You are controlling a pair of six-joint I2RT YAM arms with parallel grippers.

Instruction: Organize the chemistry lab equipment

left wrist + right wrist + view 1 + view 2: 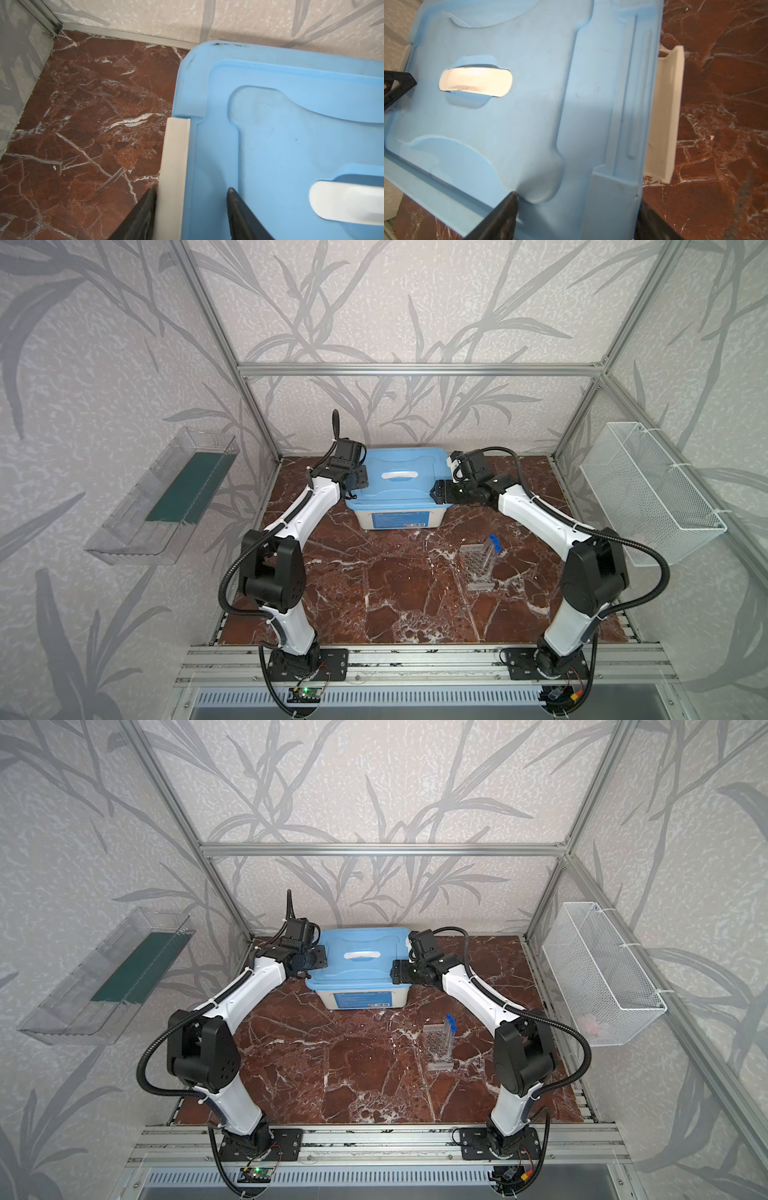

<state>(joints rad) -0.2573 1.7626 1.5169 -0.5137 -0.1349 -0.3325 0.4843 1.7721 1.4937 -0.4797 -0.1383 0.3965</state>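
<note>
Left wrist view: left end effector point(191, 188) straddles large white plastic box's point(365, 519) white latch point(176, 155), grip unclear; right end effector point(577, 199) wide astride blue lid point(529, 114); front label point(399, 519) unreadable.

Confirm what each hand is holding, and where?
Cannot tell a firm hold. Left hand straddles the blue lid's edge and white latch; right hand straddles the lid's opposite edge.

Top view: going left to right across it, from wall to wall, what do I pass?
clear wall bin → left gripper → blue-lidded box → right gripper → honeycomb rack with blue-capped tubes → white wire basket
</note>
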